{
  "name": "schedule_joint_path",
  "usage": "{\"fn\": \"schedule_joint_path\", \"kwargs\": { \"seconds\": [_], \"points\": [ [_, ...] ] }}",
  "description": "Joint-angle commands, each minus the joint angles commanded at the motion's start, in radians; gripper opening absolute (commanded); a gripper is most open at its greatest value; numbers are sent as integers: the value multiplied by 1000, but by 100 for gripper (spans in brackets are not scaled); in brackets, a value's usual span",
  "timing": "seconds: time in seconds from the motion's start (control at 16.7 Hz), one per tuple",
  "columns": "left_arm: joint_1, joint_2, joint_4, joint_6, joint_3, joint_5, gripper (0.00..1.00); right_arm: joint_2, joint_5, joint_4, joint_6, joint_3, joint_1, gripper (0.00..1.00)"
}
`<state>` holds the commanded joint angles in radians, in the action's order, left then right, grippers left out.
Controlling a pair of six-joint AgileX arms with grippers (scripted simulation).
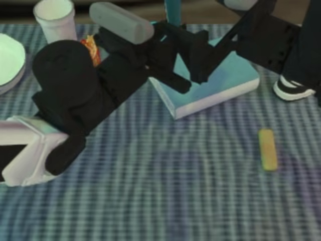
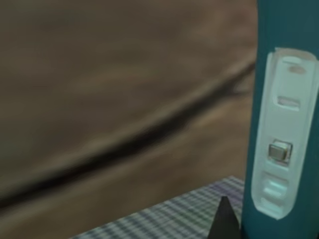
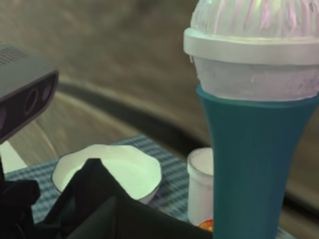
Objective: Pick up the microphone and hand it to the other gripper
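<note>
Above table [image 1: 150,201], microphone [image 1: 173,11] (upright) meets both grippers.

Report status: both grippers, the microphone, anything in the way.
Left gripper and right gripper meet above the turquoise case. Dark-teal microphone with white-grey head upright between them. Yellow bar lies clear.

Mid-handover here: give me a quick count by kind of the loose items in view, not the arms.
Microphone: 1
White cup: 1
White bowl: 1
Turquoise case: 1
Yellow bar: 1
Black-and-white shoe: 1
Red-and-yellow item, mostly hidden behind the left arm: 1
Total: 7
</note>
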<state>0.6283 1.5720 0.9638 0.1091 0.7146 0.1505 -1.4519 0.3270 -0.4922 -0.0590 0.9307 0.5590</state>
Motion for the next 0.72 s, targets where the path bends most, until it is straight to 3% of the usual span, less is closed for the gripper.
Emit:
{"fn": "schedule_joint_path", "kwargs": {
  "seconds": [0.24,0.54,0.72],
  "points": [
    [0,0,0,0,0,0,0,-149,-46,-27,1,121,44,100],
    [0,0,0,0,0,0,0,-164,-51,-30,2,135,50,100],
    [0,0,0,0,0,0,0,-164,-51,-30,2,135,50,77]
  ]
}}
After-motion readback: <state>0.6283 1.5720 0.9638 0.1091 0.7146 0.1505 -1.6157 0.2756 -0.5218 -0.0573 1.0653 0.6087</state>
